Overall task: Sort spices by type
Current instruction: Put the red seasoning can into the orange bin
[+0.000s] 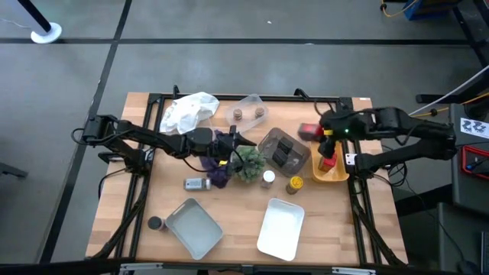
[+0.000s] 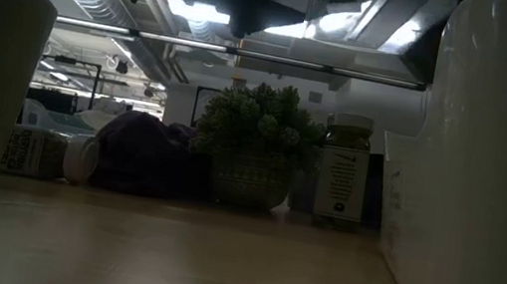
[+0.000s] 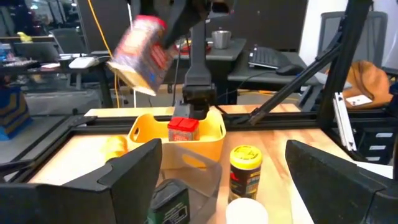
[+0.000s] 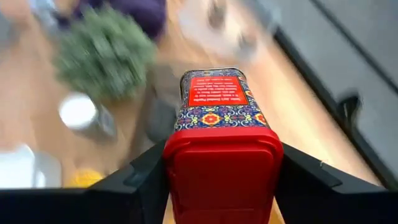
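red tin (image 4: pixel 222 134): clamped in right gripper (image 1: pixel 312 131), airborne
long axis: along the fingers, cap toward wrist
target: yellow bin (image 1: pixel 330 173), nearer front edge than the gripper, already holds a matching tin (image 3: pixel 183 129)
left gripper (image 1: pixel 229 145): spread, empty, by plant (image 1: pixel 249 163), farther off

Wooden table (image 1: pixel 114 198) carries trays (image 1: pixel 280 228), plant (image 1: pixel 249 164), spice jars (image 1: pixel 197 183).

Dim backlit low view; motion blur behind the sharp red tin (image 4: pixel 222 143) in the right wrist view.
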